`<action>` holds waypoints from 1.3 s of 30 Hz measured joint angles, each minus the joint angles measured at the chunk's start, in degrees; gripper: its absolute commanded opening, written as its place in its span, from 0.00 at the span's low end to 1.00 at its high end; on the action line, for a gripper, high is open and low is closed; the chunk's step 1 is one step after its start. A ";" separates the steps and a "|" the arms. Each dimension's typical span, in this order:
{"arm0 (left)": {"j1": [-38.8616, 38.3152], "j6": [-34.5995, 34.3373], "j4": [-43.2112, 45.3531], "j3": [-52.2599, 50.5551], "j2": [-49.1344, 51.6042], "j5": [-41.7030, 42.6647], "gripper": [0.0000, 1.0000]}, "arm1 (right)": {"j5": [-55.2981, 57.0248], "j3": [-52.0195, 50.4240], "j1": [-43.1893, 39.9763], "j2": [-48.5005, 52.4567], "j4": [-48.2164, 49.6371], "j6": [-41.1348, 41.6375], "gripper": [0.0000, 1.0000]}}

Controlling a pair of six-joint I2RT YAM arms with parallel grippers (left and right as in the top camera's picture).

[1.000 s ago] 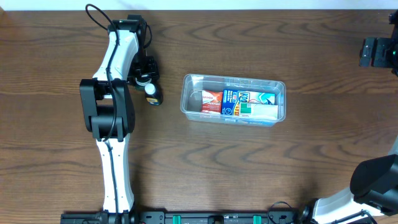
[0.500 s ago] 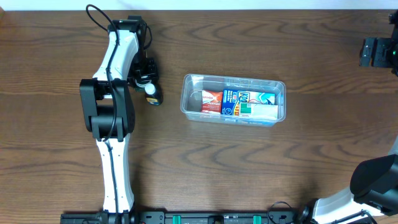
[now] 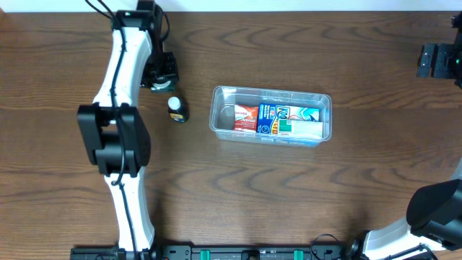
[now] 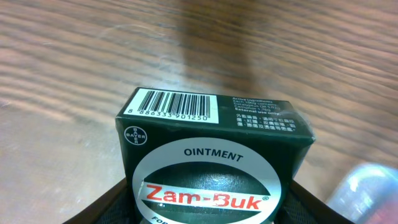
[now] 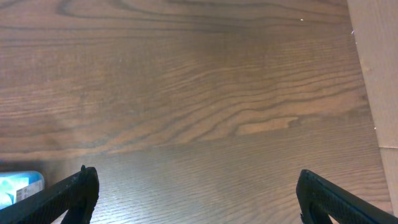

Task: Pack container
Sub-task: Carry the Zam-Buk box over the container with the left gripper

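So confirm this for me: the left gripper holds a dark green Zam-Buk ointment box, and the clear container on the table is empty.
Not empty. The overhead view shows the container already holding a red-and-white box and a blue box. The rest stands: the left gripper holds the dark green Zam-Buk ointment box, as the left wrist view shows.

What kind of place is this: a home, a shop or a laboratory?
Probably a robotics laboratory bench. The left arm and right arm are mounted at a wood-grain table, which bears staged items: a clear container holding small boxes, and a small bottle.
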 measured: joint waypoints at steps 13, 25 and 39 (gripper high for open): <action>-4.74 1.16 -7.98 0.11 -14.14 4.44 0.61 | 0.00 0.00 0.00 0.00 0.02 0.02 0.99; -21.24 0.07 -10.88 -0.09 -15.63 5.20 0.61 | 0.00 0.00 0.00 0.00 0.02 0.02 0.99; -30.12 -9.77 8.00 -17.33 -14.47 6.01 0.61 | 0.00 0.00 0.00 0.00 0.02 0.00 0.99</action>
